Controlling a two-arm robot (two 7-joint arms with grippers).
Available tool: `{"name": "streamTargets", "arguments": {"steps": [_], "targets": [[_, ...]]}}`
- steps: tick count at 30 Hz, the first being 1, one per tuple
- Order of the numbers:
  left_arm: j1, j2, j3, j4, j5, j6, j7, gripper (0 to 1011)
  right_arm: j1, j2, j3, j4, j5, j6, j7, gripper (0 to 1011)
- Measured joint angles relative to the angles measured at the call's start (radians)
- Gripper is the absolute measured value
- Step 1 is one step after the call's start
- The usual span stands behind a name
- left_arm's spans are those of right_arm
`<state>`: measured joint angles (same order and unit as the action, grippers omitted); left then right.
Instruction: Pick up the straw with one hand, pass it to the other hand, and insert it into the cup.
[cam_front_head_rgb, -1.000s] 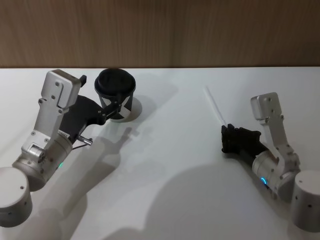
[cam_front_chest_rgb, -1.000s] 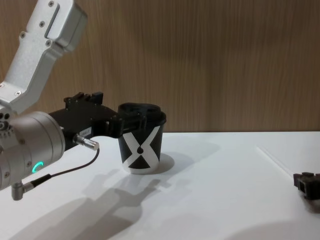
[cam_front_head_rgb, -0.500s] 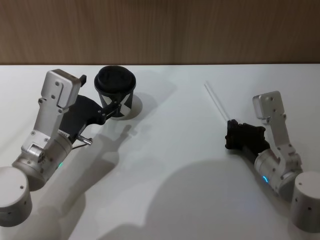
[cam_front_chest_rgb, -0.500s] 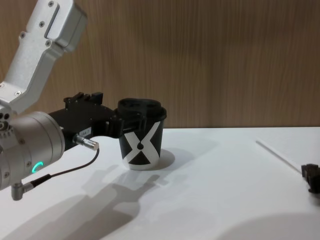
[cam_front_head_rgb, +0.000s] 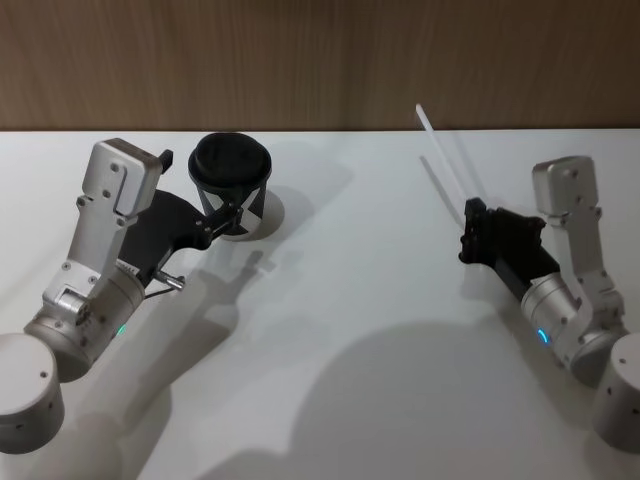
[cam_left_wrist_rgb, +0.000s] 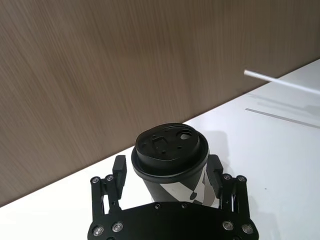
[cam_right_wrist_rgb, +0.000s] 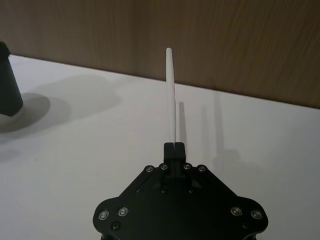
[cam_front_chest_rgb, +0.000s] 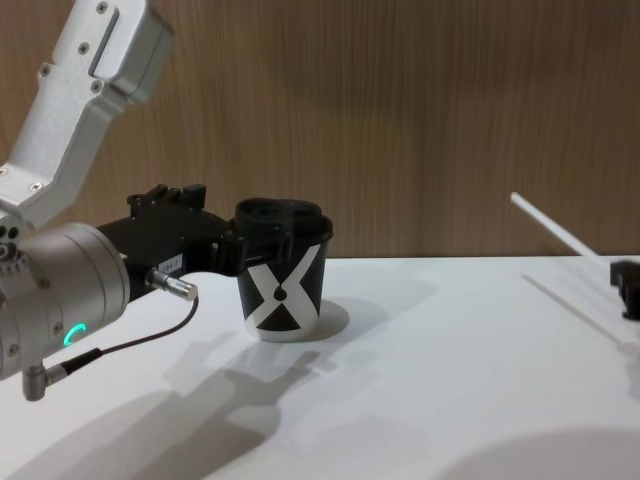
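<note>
Where the straw (cam_front_head_rgb: 443, 155) is: lifted clear of the desk (cam_front_head_rgb: 350, 320) at about 2 o'clock, its lower end pinched in my right gripper (cam_front_head_rgb: 470, 214), which is closed tight on it.
Straw axis: it runs dead straight, with the free tip slanting up and away toward 11 o'clock.
Handling: I judge it featherlight, stiff along its length, slick and easily kinked. A hand-over hold near the middle should leave the tip free for insertion.
Cup: the cup (cam_front_chest_rgb: 282, 290) stands upright at 10 o'clock, with its lid (cam_left_wrist_rgb: 165, 147) on.
Left gripper: my left gripper (cam_left_wrist_rgb: 167, 172) straddles the cup. It merely flanks it and does not squeeze it.
</note>
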<state>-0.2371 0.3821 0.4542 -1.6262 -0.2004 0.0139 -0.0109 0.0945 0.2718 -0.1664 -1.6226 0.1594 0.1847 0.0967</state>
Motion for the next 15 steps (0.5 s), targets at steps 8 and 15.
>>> {"name": "streamTargets", "arguments": {"steps": [8,15], "targets": [[0.000,0.000,0.000,0.000,0.000,0.000,0.000,1002,0.010,0.010,0.013,-0.023,0.035,-0.072,0.066,0],[0.000,0.000,0.000,0.000,0.000,0.000,0.000,1001,0.028,0.024,0.017,-0.030,0.084,-0.123,0.144,1]]}}
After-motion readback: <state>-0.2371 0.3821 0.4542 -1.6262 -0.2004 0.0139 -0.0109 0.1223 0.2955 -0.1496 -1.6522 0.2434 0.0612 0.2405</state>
